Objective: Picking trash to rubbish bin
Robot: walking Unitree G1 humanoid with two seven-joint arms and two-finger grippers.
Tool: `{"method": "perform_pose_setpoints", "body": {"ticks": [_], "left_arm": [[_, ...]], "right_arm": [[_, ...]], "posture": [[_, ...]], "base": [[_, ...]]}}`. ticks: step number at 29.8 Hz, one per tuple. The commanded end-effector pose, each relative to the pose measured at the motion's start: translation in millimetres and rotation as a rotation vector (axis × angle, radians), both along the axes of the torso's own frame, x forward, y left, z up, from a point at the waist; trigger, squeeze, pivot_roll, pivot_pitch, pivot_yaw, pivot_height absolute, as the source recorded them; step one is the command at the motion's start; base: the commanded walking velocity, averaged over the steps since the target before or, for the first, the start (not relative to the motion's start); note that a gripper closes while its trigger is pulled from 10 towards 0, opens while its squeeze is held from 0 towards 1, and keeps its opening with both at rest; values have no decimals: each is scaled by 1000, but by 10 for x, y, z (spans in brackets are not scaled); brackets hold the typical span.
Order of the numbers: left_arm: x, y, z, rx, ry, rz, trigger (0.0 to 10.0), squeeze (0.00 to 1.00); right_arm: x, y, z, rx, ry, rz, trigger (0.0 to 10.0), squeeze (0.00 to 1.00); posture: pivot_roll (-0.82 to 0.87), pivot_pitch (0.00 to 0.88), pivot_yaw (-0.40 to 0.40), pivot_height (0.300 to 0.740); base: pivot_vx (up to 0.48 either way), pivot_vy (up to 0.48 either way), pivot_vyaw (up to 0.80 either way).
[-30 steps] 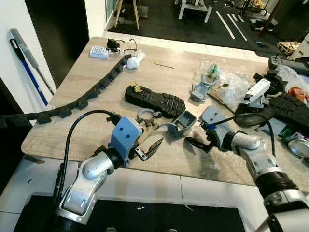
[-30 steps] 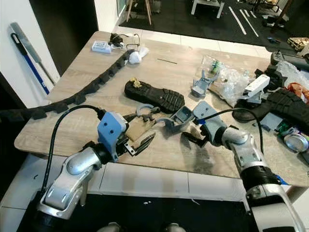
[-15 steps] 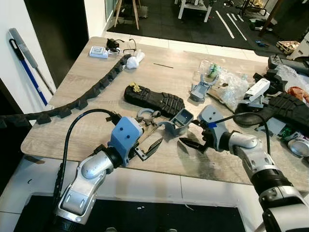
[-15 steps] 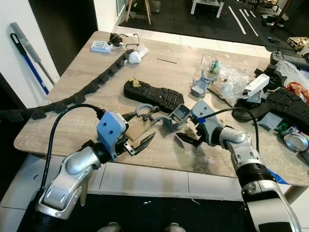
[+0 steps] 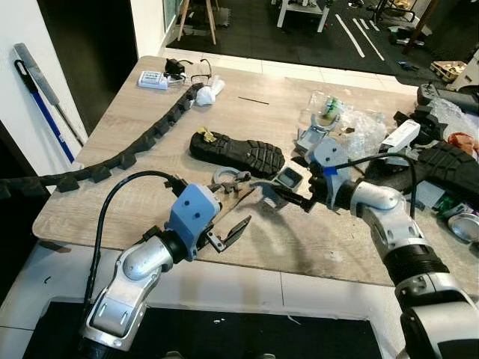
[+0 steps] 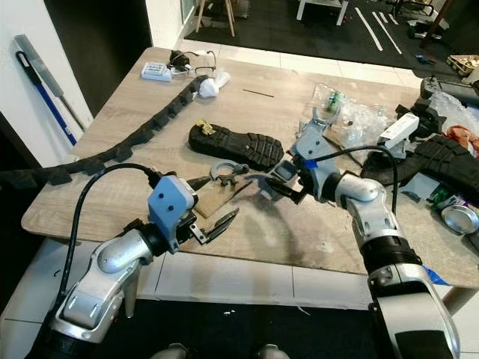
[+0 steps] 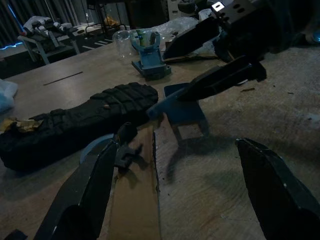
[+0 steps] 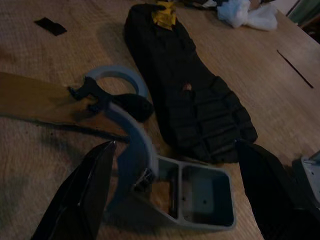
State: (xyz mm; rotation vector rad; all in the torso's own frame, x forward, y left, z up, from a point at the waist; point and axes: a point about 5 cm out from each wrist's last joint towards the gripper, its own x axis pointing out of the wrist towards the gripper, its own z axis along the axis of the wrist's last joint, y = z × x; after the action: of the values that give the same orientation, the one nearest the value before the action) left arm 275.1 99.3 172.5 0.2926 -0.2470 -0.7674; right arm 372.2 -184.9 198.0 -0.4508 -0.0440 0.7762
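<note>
Since the earlier frame, the right claw (image 5: 293,197) has moved a short way over the surface (image 5: 135,127) and now reaches the grey plastic bracket (image 5: 278,182). Its two black fingers are spread, one on each side of the bracket's curved arm and tray end, not yet clamped. The bracket lies flat on the surface, just beside the toe end of the black shoe sole (image 5: 236,153).

The left claw (image 5: 228,230) has hardly shifted. It hovers near the front edge, fingers released, over a strip of brown cardboard (image 6: 217,198). A small grey ring clip (image 5: 228,178) lies on the far end of that strip, touching the bracket's arm.

A black cable chain (image 5: 142,146) runs along the robot's left side of the surface. A white crumpled wad (image 5: 209,93) lies at its far end. Clear plastic packaging (image 5: 352,127) and a second grey bracket (image 5: 310,134) lie beyond the right arm, with more black and grey parts at the far right.
</note>
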Motion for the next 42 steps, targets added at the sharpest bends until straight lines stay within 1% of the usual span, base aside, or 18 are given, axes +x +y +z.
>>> {"method": "perform_pose_setpoints", "body": {"ticks": [1, 7, 8, 9, 12, 15, 17, 18, 21, 22, 23, 24, 29, 33, 34, 36, 37, 42], "left_arm": [[-46, -42, -17, 15, 8, -24, 10000, 0], [-75, -33, -28, 17, 21, -30, 10000, 0], [-89, -32, -32, 21, 26, -36, 10000, 0], [-89, -32, -32, 21, 26, -36, 10000, 0], [-109, -42, -27, 21, 31, -45, 10000, 0], [-110, -45, -27, 22, 32, -46, 10000, 0], [-114, -48, -26, 22, 32, -46, 10000, 0], [-114, -48, -26, 22, 32, -46, 10000, 0], [-117, -47, -27, 26, 35, -46, 10000, 0], [-117, -47, -27, 26, 35, -46, 10000, 0], [-117, -46, -27, 28, 35, -47, 10000, 0], [-112, -48, -28, 32, 35, -48, 10000, 0], [-112, -49, -26, 34, 35, -48, 10000, 0], [-110, -54, -28, 36, 36, -48, 10000, 0], [-108, -57, -29, 37, 36, -47, 10000, 0], [-107, -59, -30, 38, 35, -46, 10000, 0], [-105, -62, -31, 38, 35, -46, 10000, 0], [-99, -68, -32, 38, 35, -45, 10000, 0]], "right_arm": [[11, -42, -23, -35, 6, -7, 10000, 0], [15, -93, -97, -75, 47, -12, 10000, 0], [5, -142, -163, -114, 87, -12, 10000, 0], [5, -142, -163, -114, 87, -12, 10000, 0], [-1, -237, -254, -149, 168, -28, 10000, 0], [-2, -247, -264, -152, 178, -29, 10000, 0], [1, -269, -286, -140, 211, -40, 10000, 0], [1, -269, -286, -140, 211, -40, 10000, 0], [-18, -292, -364, -131, 283, -42, 10000, 0], [-18, -292, -364, -131, 283, -42, 10000, 0], [-33, -298, -401, -135, 309, -34, 10000, 0], [-66, -314, -478, -150, 356, -26, 10000, 0], [-85, -326, -531, -161, 388, -23, 10000, 0], [-94, -344, -584, -150, 419, -49, 10000, 0], [-96, -365, -620, -132, 436, -85, 6275, 0], [-97, -379, -644, -121, 447, -110, 6275, 0], [-100, -389, -665, -98, 461, -129, 0, 0], [-124, -408, -724, -74, 486, -151, 0, 0]], "posture": [[2, 186, -63, 740], [0, 200, -60, 740], [0, 212, -59, 740], [0, 212, -59, 740], [0, 225, -58, 740], [0, 225, -58, 740], [1, 231, -59, 740], [1, 231, -59, 740], [1, 231, -58, 740], [1, 231, -58, 740], [1, 231, -58, 740], [2, 233, -57, 740], [2, 233, -57, 740], [1, 230, -59, 740], [1, 229, -60, 740], [1, 229, -60, 740], [0, 226, -62, 740], [-2, 223, -64, 740]], "base": [[0, 0, 0], [0, 0, 0], [0, 0, 0], [0, 0, 0], [0, 0, 0], [0, 0, 0], [0, 0, 0], [0, 0, 0], [0, 0, 0], [0, 0, 0], [0, 0, 0], [0, 0, 0], [0, 0, 0], [0, 0, 0], [0, 0, 0], [0, 0, 0], [0, 0, 0], [0, 0, 0]]}}
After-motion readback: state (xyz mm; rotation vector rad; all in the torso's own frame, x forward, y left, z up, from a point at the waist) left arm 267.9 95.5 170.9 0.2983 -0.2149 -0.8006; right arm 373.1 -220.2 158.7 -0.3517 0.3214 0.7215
